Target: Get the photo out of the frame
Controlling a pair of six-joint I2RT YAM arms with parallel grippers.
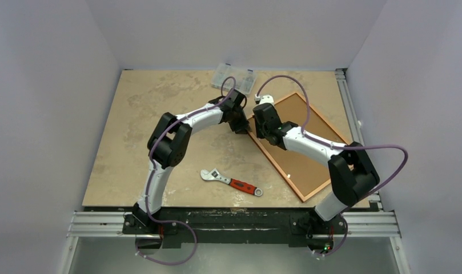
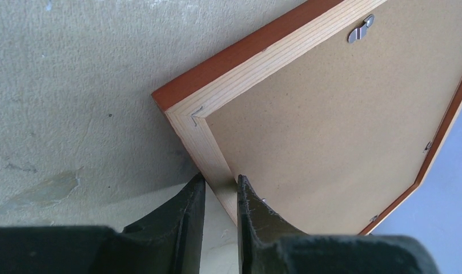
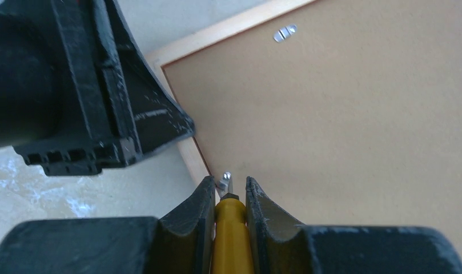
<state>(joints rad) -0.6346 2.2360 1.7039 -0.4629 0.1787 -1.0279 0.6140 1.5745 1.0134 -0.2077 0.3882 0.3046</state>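
**Now both my grippers work at the left corner of the frame**

On the right half of the beige stone-pattern table (image 1: 148, 103) lies the large thin frame of red-orange wood (image 2: 245, 68), turned diagonally, with its back side up. The plain brown fibreboard backing board (image 2: 331, 125) fills it, so the photo does not show in any view.

My left gripper (image 2: 219, 180) is almost closed. Its two black fingers stand on both sides of the pale wooden rail, just beside the left corner, and they pinch this rail.

My right gripper (image 3: 228, 182) is closed tightly on a tool with a yellow handle (image 3: 231, 234). The front end of the tool meets a small silver metal tab (image 3: 226, 181) at the inner edge of the same rail. I cannot tell where the tool ends and the tab begins.

Near the front edge of the table, well apart from the frame, lies a silver wrench with a red handle (image 1: 231, 182). A clear plastic box (image 1: 234, 77) stands at the far edge.
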